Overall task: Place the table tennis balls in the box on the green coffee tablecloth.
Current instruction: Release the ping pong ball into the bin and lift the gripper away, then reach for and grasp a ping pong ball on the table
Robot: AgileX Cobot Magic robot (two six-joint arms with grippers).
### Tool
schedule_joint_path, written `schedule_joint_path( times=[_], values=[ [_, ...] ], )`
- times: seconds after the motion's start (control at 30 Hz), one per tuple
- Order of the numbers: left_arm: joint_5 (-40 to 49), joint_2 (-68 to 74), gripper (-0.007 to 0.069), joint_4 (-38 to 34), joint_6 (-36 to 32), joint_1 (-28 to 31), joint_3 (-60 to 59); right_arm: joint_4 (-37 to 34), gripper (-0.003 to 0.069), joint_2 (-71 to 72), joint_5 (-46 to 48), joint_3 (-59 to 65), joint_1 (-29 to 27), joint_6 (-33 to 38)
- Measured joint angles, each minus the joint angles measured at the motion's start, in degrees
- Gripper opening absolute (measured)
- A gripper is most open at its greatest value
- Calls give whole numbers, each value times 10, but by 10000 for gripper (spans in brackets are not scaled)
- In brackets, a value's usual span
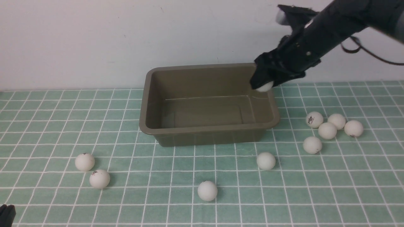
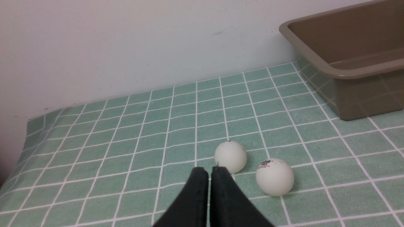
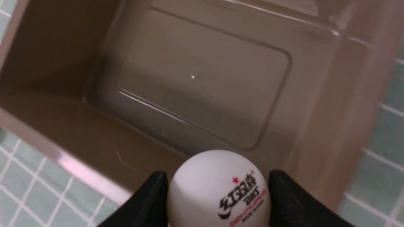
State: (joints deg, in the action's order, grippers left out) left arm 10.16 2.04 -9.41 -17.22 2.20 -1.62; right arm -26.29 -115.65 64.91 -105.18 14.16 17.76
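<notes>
The olive-brown box (image 1: 208, 137) stands empty in the middle of the green coffee tablecloth (image 1: 189, 164). My right gripper (image 1: 263, 84) hangs over the box's far right corner, shut on a white table tennis ball (image 1: 265, 87). In the right wrist view that printed ball (image 3: 217, 189) fills the gap between both fingers (image 3: 284, 195), above the bare box floor (image 3: 202, 78). Several more table tennis balls lie on the cloth: two at the left (image 1: 85, 161), two in front of the box (image 1: 207, 190), a cluster at the right (image 1: 327, 130). My left gripper (image 2: 210, 171) is shut and empty, just short of two balls (image 2: 230, 156).
A plain white wall (image 1: 94, 41) runs close behind the box and the cloth's far edge. The left gripper shows only as a dark tip (image 1: 6, 214) at the near left corner. A black cable (image 1: 372, 53) hangs from the right arm.
</notes>
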Motion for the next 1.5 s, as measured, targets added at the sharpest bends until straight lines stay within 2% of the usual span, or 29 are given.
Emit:
schedule_joint_path(
  times=[0.3,0.37,0.5,0.63,0.7,0.8,0.9,0.97,1.1,1.2,1.33,1.5],
  values=[
    [0,0,-4,0,0,0,0,31,377,-108,-59,-64,75,64],
    [0,0,-4,0,0,0,0,33,400,-114,-68,-69,79,68],
    [0,0,-4,0,0,0,0,36,490,-120,-81,-75,79,71],
    [0,0,-4,0,0,0,0,52,526,-120,-58,-97,79,70],
    [0,0,-4,0,0,0,0,102,531,-120,-13,-144,79,50],
    [0,0,-4,0,0,0,0,225,531,-119,53,-220,79,-22],
    [0,0,-4,0,0,0,0,312,533,-102,62,-234,74,-80],
    [0,0,-4,0,0,0,0,342,533,-84,65,-229,64,-111],
    [0,0,-4,0,0,0,0,352,533,-53,65,-195,40,-125],
    [0,0,-4,0,0,0,0,348,533,-30,67,-136,2,-127],
    [0,0,-4,0,0,0,0,313,533,-30,67,-65,-44,-128],
    [0,0,-4,0,0,0,0,276,533,-30,52,-6,-53,-108]
  ],
)
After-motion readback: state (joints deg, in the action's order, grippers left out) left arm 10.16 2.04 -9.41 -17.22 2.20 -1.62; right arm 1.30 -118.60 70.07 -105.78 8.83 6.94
